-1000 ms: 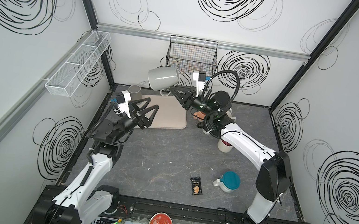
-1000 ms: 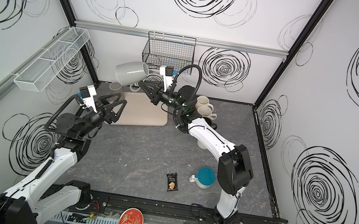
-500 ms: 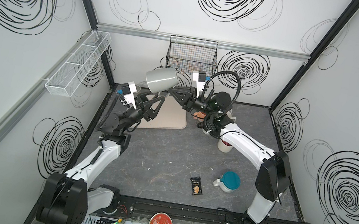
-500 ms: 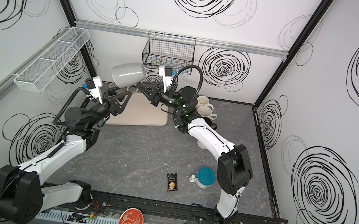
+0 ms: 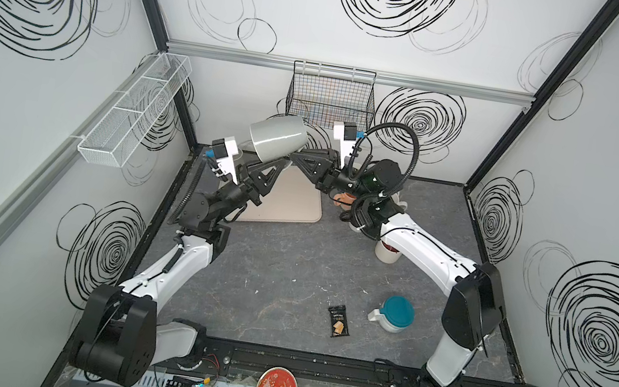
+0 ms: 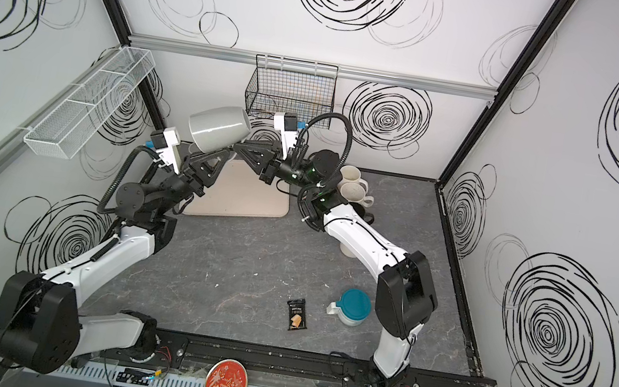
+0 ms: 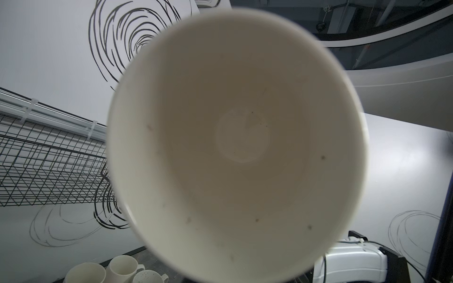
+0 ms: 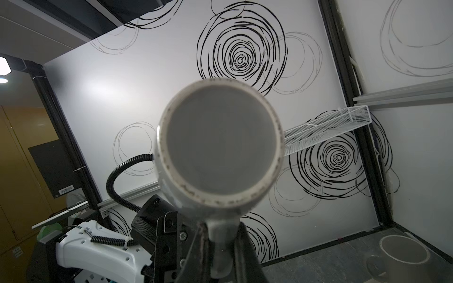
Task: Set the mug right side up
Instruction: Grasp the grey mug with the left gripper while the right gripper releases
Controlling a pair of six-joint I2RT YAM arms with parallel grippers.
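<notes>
The grey mug (image 5: 276, 141) (image 6: 219, 127) hangs in the air on its side above the back of the mat. My right gripper (image 5: 296, 157) (image 6: 238, 147) is shut on the mug's handle, and the right wrist view shows the mug's round base (image 8: 218, 152) with the handle pinched in that gripper (image 8: 223, 247). My left gripper (image 5: 270, 168) (image 6: 217, 159) reaches up from the left and is shut on the mug's handle too. The left wrist view looks straight into the mug's pale inside (image 7: 240, 147), which hides the left gripper's fingers.
Under the mug lies a beige mat (image 5: 293, 206). A black wire basket (image 5: 331, 101) hangs on the back wall and a white mesh shelf (image 5: 136, 108) on the left wall. Cream mugs (image 6: 351, 184) stand at the back right. A teal-lidded cup (image 5: 396, 313) and a black packet (image 5: 338, 321) lie nearer the front.
My left gripper has risen from above the mat to the mug's handle and shut on it. The right gripper has kept its hold on the handle, and the mug has shifted slightly.
</notes>
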